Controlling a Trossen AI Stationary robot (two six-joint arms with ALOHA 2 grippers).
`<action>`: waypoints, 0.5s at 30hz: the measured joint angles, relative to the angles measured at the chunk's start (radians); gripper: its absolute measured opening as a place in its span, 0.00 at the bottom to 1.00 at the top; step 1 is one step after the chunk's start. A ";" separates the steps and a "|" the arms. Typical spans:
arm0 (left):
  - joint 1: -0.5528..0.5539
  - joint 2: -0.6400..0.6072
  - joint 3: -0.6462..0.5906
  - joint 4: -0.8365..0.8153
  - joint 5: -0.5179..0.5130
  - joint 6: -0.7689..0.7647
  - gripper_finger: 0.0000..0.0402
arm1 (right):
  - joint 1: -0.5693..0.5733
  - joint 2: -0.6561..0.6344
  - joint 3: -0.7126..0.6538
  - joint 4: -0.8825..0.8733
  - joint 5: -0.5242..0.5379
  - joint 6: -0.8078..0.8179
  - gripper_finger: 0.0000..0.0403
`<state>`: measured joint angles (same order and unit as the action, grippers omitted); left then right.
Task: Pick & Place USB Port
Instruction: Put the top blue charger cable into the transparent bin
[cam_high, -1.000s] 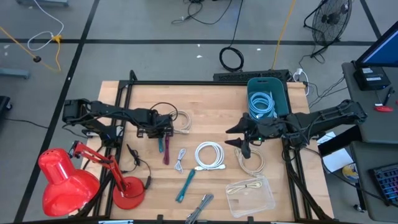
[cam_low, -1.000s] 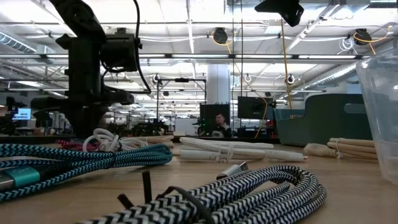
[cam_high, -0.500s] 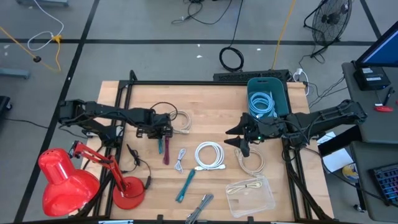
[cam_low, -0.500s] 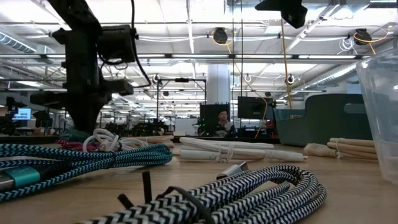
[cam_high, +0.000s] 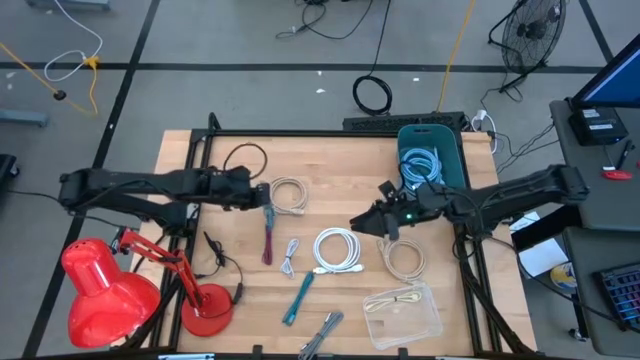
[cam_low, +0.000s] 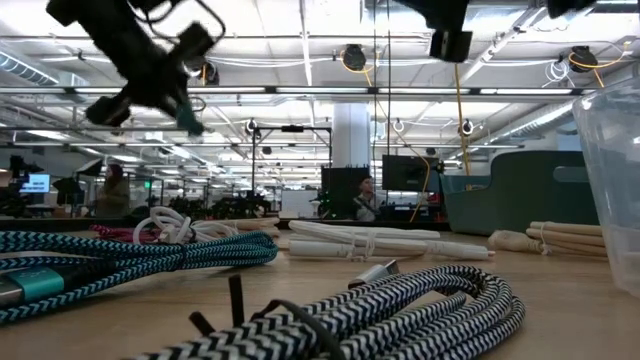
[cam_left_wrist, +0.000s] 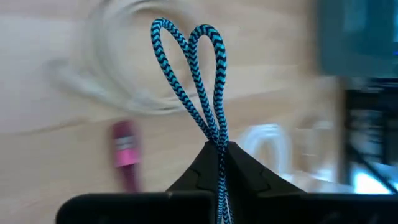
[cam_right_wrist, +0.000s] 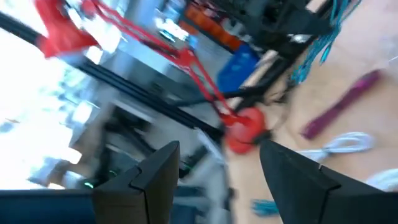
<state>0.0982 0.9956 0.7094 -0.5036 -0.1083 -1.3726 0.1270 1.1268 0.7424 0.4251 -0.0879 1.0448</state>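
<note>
- Nearest the table's front edge in the high view lie a black-and-white braided cable (cam_high: 322, 334) and a clear plastic container (cam_high: 404, 312) with a small beige cable inside; the red desk lamp (cam_high: 105, 290) stands at the front left corner
- A little farther in, a teal braided cable (cam_high: 298, 297) lies stretched on the wooden table (cam_high: 345, 185); beside it a small grey cable (cam_high: 290, 256), a coiled white cable (cam_high: 338, 250) and a beige coiled cable (cam_high: 405, 260)
- A magenta cable (cam_high: 268, 238) lies straight, just below the left gripper
- The left gripper (cam_high: 262, 195) hangs above the table's left middle, raised off the wood; its fingers are pressed together on a blue-and-black braided USB cable (cam_left_wrist: 196, 81), whose two loops stand out past the fingertips in the left wrist view; in the low view the cable end (cam_low: 189, 118) hangs high in the air under the tilted gripper
- Just beside that gripper, on the table, a whitish coiled cable (cam_high: 290, 195) rests; a thin black loop of cable (cam_high: 246, 157) stands out from the left arm
- The right gripper (cam_high: 362, 224) hovers over the middle of the table, near the white coil, its fingers (cam_right_wrist: 292, 177) spread apart and holding nothing
- At the far right stands a teal bin (cam_high: 432, 158) with a light blue cable (cam_high: 420, 165) coiled inside
- Beyond the table, a black cable coil (cam_high: 373, 94) lies on the grey floor; a fan (cam_high: 530, 30) stands at the far right
</note>
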 joint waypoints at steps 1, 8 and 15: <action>-0.014 -0.014 0.000 0.040 -0.012 0.008 0.02 | -0.009 0.010 -0.033 0.077 -0.013 0.036 0.53; -0.129 -0.017 0.001 0.398 -0.066 0.095 0.02 | -0.056 0.068 -0.159 0.386 -0.021 0.155 0.53; -0.213 0.086 0.002 0.672 -0.113 0.108 0.02 | -0.075 0.082 -0.160 0.477 -0.023 0.149 0.53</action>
<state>-0.1144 1.0812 0.7109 0.1685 -0.2208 -1.2648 0.0517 1.2089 0.5819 0.9017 -0.1113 1.1940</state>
